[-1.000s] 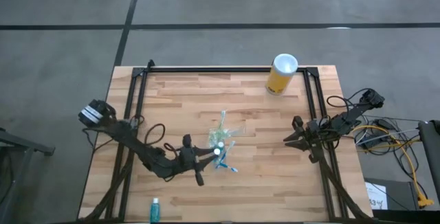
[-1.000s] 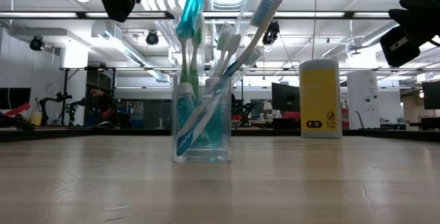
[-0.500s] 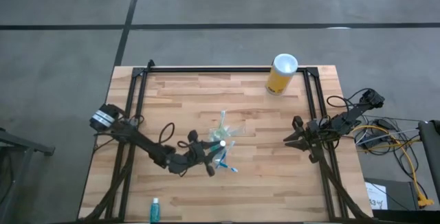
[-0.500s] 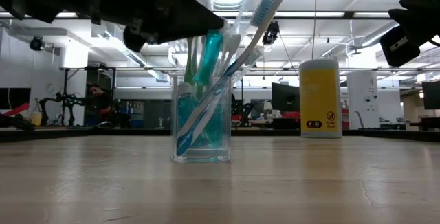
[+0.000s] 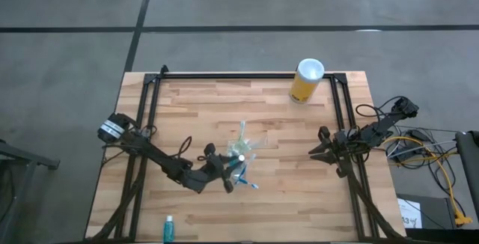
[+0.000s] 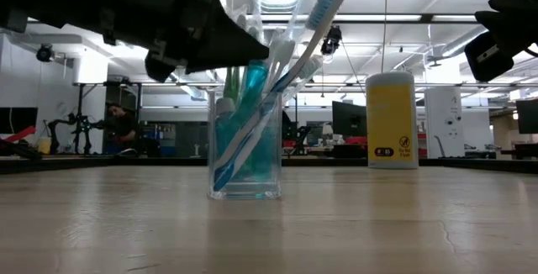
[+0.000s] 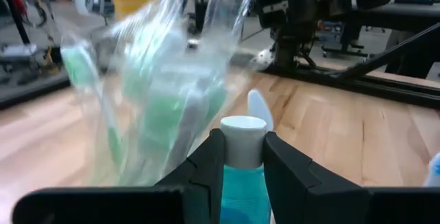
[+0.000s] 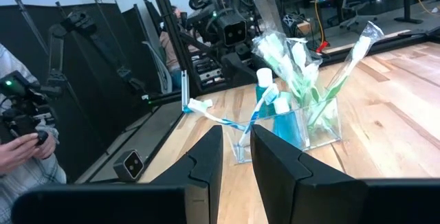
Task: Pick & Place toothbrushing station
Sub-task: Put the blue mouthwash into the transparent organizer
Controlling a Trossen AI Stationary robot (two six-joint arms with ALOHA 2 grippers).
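The clear plastic cup (image 5: 244,150) stands upright on its base at mid-table and holds several toothbrushes and a teal tube; it also shows in the low view (image 6: 245,152) and the right wrist view (image 8: 292,124). My left gripper (image 5: 229,172), just near-left of the cup, is shut on a teal white-capped tube (image 7: 242,176) whose lower end is down in the cup. A white-blue toothbrush (image 8: 220,119) sticks out over the cup's rim. A second teal tube (image 5: 170,229) lies at the near edge. My right gripper (image 8: 237,138) waits open by a narrow gap at the table's right side (image 5: 317,149). My left gripper pinches the teal tube's body just behind its white cap (image 7: 242,136) between its two fingers (image 7: 210,165). The fingers come nearly level from the table's near-left and grip across the tube. The tube is clear of the table, tilted, cap end up.
A tall yellow cylinder with a white top (image 5: 307,81) stands at the far right of the table. Black frame rails (image 5: 239,76) run along the far edge and both sides. Cables (image 5: 419,147) lie beyond the right edge.
My left gripper has gone toward the table's right and down, to the cup, tipping over as it went. The teal tube, which stood upright high above the cup, now slants with its lower end inside the cup.
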